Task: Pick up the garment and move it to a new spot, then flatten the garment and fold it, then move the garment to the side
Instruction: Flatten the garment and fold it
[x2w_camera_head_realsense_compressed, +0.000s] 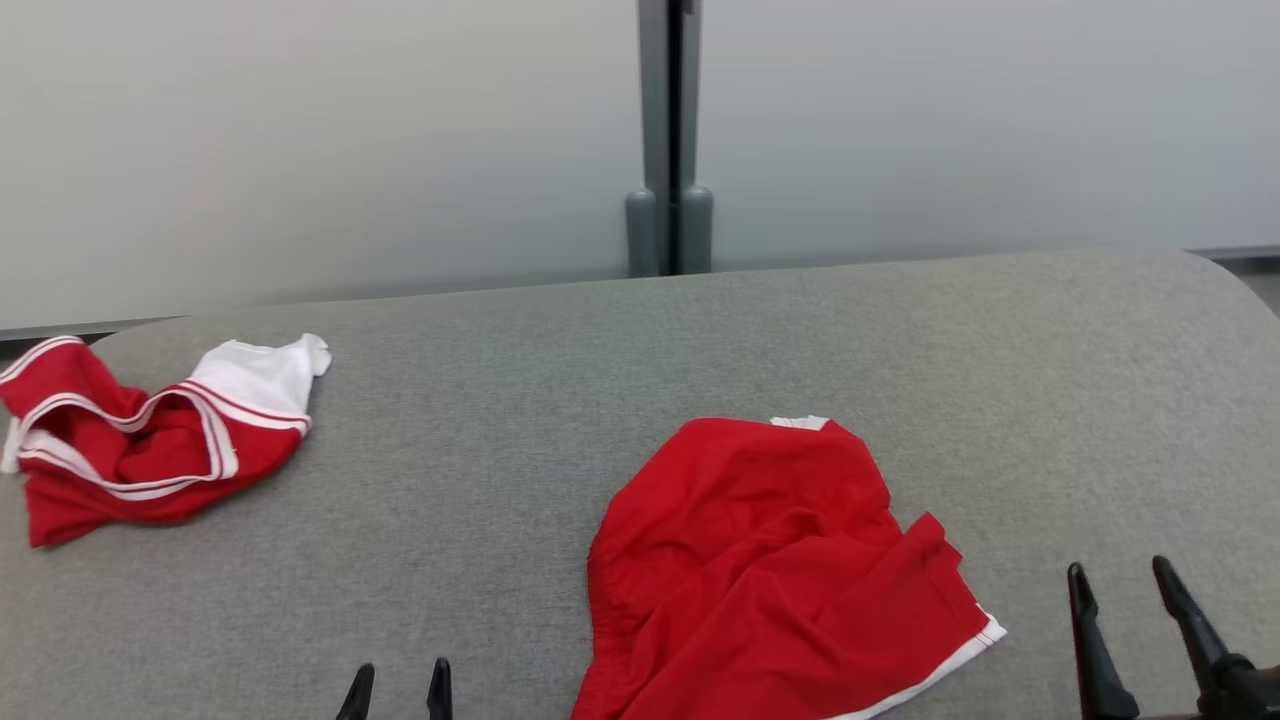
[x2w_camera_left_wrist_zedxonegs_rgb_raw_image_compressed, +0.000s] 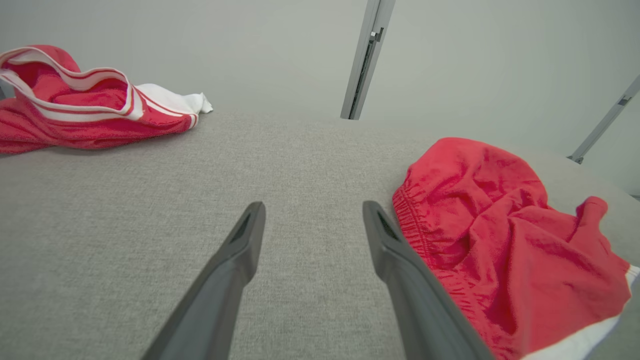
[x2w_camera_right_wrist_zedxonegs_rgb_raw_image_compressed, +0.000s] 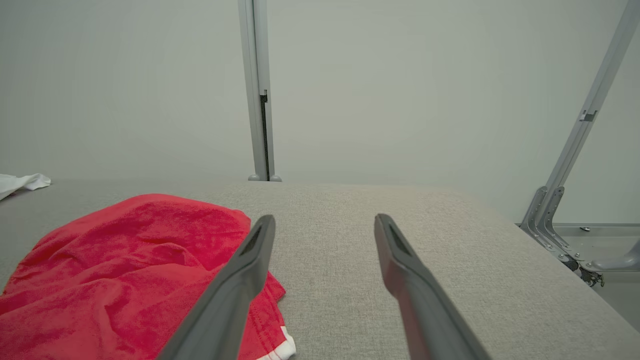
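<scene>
Two grippers — left gripper (x2w_camera_head_realsense_compressed: 402, 668) and right gripper (x2w_camera_head_realsense_compressed: 1118, 568) — hover at the near edge of the grey table (x2w_camera_head_realsense_compressed: 500, 400), both spread wide, empty. Crumpled red garment (x2w_camera_head_realsense_compressed: 770, 560) lies at the table's near centre.

The garment (x2w_camera_head_realsense_compressed: 770, 560) nearest me is bright red, with a white band along one hem. The other garment (x2w_camera_head_realsense_compressed: 140, 440) is red with white stripes and a white panel. The table (x2w_camera_head_realsense_compressed: 700, 340) is mottled grey. My left gripper (x2w_camera_head_realsense_compressed: 402, 668) and right gripper (x2w_camera_head_realsense_compressed: 1118, 568) are black.
</scene>
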